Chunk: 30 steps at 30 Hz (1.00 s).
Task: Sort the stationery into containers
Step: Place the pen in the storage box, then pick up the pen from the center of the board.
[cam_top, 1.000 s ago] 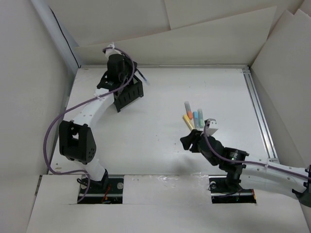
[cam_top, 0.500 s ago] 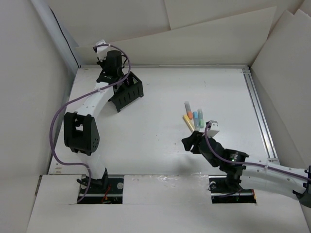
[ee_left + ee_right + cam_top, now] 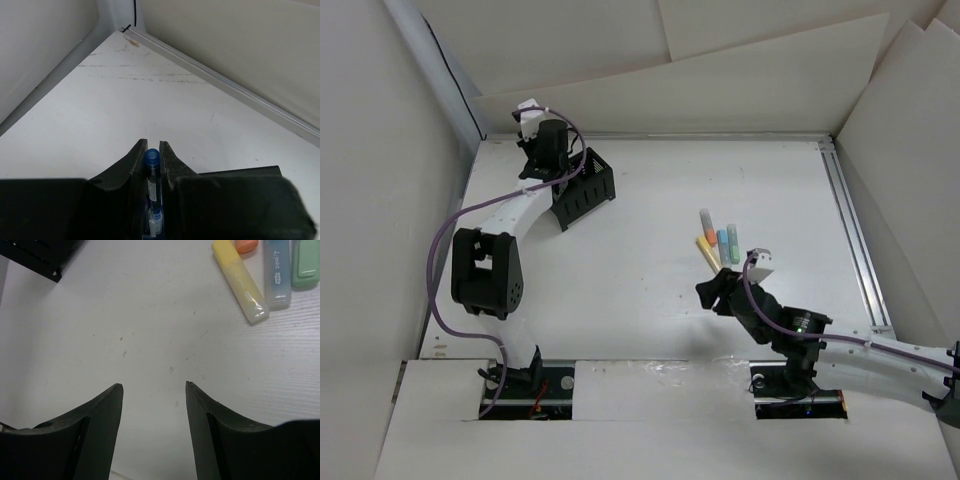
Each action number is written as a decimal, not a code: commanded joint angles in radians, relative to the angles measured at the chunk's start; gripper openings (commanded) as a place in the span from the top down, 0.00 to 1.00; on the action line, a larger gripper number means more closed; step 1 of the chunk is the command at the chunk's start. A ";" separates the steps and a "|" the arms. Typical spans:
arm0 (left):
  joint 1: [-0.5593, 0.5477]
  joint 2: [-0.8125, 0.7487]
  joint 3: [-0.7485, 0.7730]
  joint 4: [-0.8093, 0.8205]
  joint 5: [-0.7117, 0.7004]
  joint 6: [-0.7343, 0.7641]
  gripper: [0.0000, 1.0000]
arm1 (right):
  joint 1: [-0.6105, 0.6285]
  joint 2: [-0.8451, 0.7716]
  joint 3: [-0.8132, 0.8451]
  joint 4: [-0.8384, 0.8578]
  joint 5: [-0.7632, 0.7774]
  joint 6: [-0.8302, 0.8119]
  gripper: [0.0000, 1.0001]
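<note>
My left gripper (image 3: pixel 552 160) is at the back left, just over the left rim of the black mesh organizer (image 3: pixel 588 190). It is shut on a blue-capped pen (image 3: pixel 152 159) that stands upright between the fingers. The organizer's edge shows at the lower right of the left wrist view (image 3: pixel 235 172). Four highlighters lie side by side at centre right: orange (image 3: pixel 709 235), yellow (image 3: pixel 707 251), light blue (image 3: pixel 722 243) and green (image 3: pixel 733 243). My right gripper (image 3: pixel 710 292) is open and empty just in front of them. The right wrist view (image 3: pixel 153 386) shows the yellow highlighter (image 3: pixel 240 282) ahead to the right.
White walls close in the table on the left, back and right. A metal rail (image 3: pixel 850 230) runs along the right side. The back-left corner (image 3: pixel 125 29) lies ahead of the left gripper. The organizer's corner shows at the top left of the right wrist view (image 3: pixel 42 252).
My left gripper has moved left and back, from over the organizer's middle to its left rim, still shut on the pen. The right arm has barely moved.
</note>
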 commanded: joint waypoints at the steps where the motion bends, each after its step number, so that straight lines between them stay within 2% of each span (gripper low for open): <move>1: 0.001 -0.020 0.000 0.048 0.021 -0.013 0.91 | 0.010 -0.011 -0.001 0.000 0.061 0.037 0.41; 4: -0.010 -0.029 -0.018 0.048 0.044 -0.025 0.81 | 0.010 -0.011 0.008 -0.018 0.084 0.046 0.41; 5: -0.021 -0.038 -0.018 0.048 0.044 -0.025 0.71 | 0.010 -0.002 0.018 -0.032 0.084 0.057 0.41; 7: -0.030 -0.047 -0.018 0.048 0.056 -0.016 0.61 | 0.010 0.013 0.027 -0.066 0.124 0.086 0.40; 11: -0.030 -0.085 -0.007 0.025 0.065 -0.025 0.51 | 0.010 0.064 0.067 -0.147 0.181 0.164 0.39; 13: -0.030 -0.124 0.003 0.016 0.087 -0.051 0.49 | -0.001 0.105 0.100 -0.190 0.192 0.209 0.43; 15: -0.030 -0.150 0.026 0.001 0.132 -0.073 0.49 | -0.033 0.137 0.126 -0.202 0.207 0.222 0.56; 16: -0.030 -0.176 0.061 -0.016 0.157 -0.092 0.49 | -0.048 0.177 0.137 -0.202 0.207 0.232 0.66; 17: -0.030 -0.190 0.074 -0.027 0.210 -0.128 0.51 | -0.062 0.199 0.148 -0.202 0.207 0.232 0.87; 18: -0.045 -0.205 0.083 -0.027 0.234 -0.143 0.55 | -0.093 0.249 0.175 -0.202 0.207 0.218 0.96; 19: -0.045 -0.222 0.083 -0.027 0.269 -0.161 0.58 | -0.108 0.275 0.194 -0.193 0.195 0.218 1.00; 22: -0.045 -0.270 0.092 -0.013 0.463 -0.307 0.66 | -0.176 0.355 0.252 -0.153 0.163 0.166 1.00; 23: -0.045 -0.297 0.044 0.005 0.516 -0.344 0.67 | -0.195 0.405 0.263 -0.109 0.144 0.122 0.97; 24: -0.055 -0.309 0.005 0.039 0.629 -0.379 0.67 | -0.215 0.429 0.272 -0.084 0.103 0.100 0.92; 26: -0.090 -0.335 -0.078 0.138 0.676 -0.448 0.71 | -0.272 0.491 0.283 -0.040 0.069 0.057 0.80; 27: -0.140 -0.357 -0.143 0.157 0.676 -0.448 0.71 | -0.294 0.509 0.297 -0.012 0.051 0.008 0.70; 30: -0.209 -0.368 -0.231 0.171 0.676 -0.448 0.71 | -0.383 0.571 0.334 0.028 -0.048 -0.102 0.61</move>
